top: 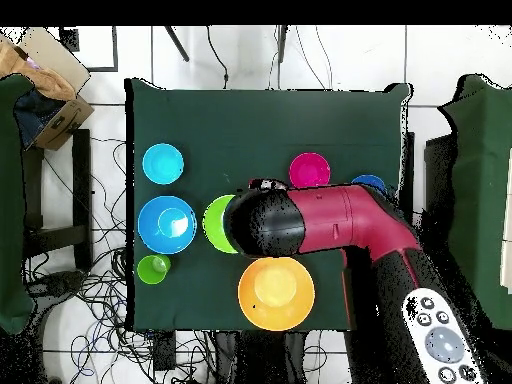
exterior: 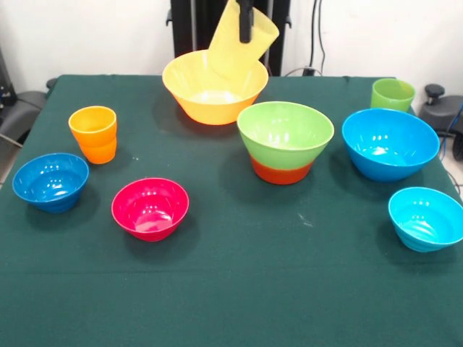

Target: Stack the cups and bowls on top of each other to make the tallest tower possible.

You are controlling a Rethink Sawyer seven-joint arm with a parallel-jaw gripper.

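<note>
**Pale yellow cup held tilted over the middle of the table**

From my seat I see the green-covered table (exterior: 231, 289) spread with bowls and cups. In the overhead view the red and black arm (top: 330, 222) lies across the middle of the table and hides part of what is under it.

The big yellow-orange bowl (exterior: 214, 87) stands at the far middle of the table in the front view. The big blue bowl (exterior: 389, 143) stands to the right. Between them is the light green bowl (exterior: 285, 134), nested upright in the orange-red bowl (exterior: 282, 172), of which only the lower band shows. The magenta bowl (exterior: 150, 208) stands alone towards the near left, with the small dark blue bowl (exterior: 50, 181) further left. The small cyan bowl (exterior: 427, 217) is at the right edge, near the big blue one.

The orange cup (exterior: 93, 134) stands upright at the left, behind the small dark blue bowl. The light green cup (exterior: 393, 95) stands at the far right, just behind the big blue bowl.

The pincer (exterior: 246, 29) comes in from the top edge and grips the pale yellow cup (exterior: 239, 43) at its rim. The cup hangs tilted above the middle of the table, nearer than the big yellow-orange bowl; I think its base is clear of the bowl, though the front view leaves that unsure.
</note>
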